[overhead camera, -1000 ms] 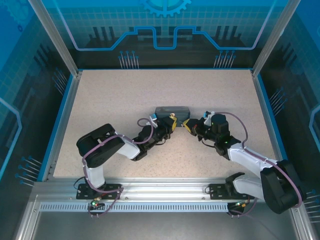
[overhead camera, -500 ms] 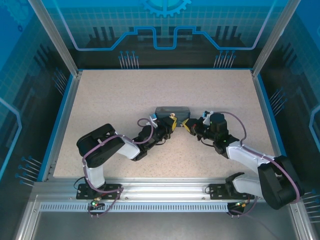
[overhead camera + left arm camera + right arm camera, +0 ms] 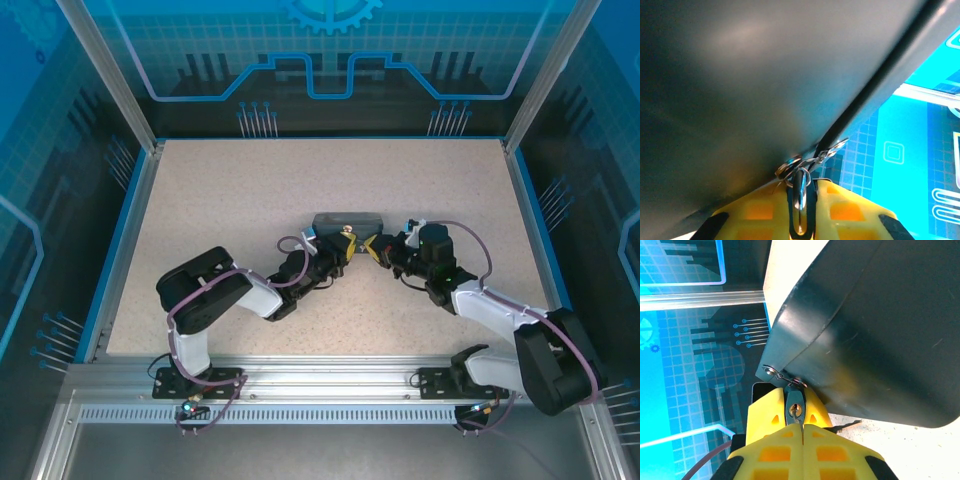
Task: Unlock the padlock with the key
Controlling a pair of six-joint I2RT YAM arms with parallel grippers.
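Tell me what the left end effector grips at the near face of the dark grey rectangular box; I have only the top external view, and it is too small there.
Observer: The left end effector pinches a dark body between its yellow fingers, apparently the padlock's.
Operator: And the right end effector?
Observer: The right end effector is shut, with a small brass-coloured metal key in the dark gap at its tips.
Operator: Is it inserted?
Observer: Cannot tell; both tips sit right at a silvery twisted-wire link on the bottom edge of the dark grey rectangular box.
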